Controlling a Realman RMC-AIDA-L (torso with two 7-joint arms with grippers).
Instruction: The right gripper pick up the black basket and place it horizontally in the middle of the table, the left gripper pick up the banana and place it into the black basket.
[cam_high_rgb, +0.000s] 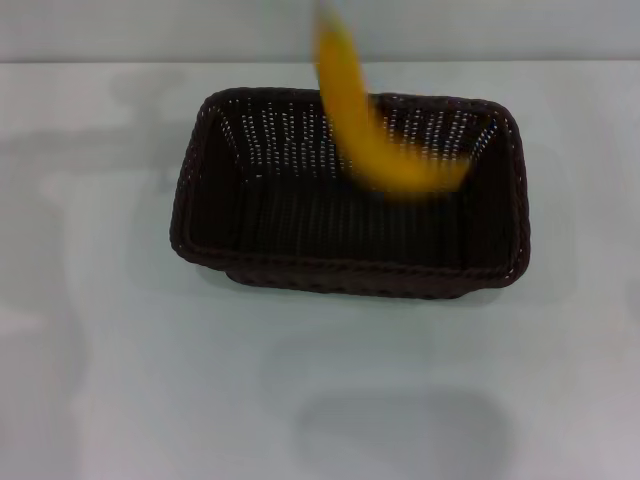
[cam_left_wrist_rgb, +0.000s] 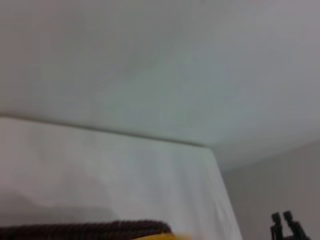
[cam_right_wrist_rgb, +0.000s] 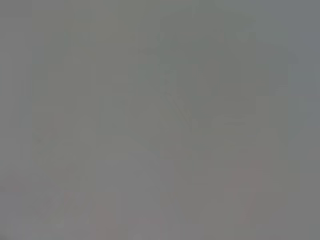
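- Black basket (cam_high_rgb: 350, 235): rectangular, dark woven wicker with a braided rim, long side across the view, standing on the white surface (cam_high_rgb: 110, 350) near its middle; the floor of the basket shows bare.
- Banana (cam_high_rgb: 375, 135): yellow, curved, smeared in mid-air over the basket's far right part, its upper end running out of the head view.
- Left pincer, right pincer: neither is seen; grip state cannot be told.

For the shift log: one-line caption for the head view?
Blurred banana over the black basket on the white table; no gripper visible.
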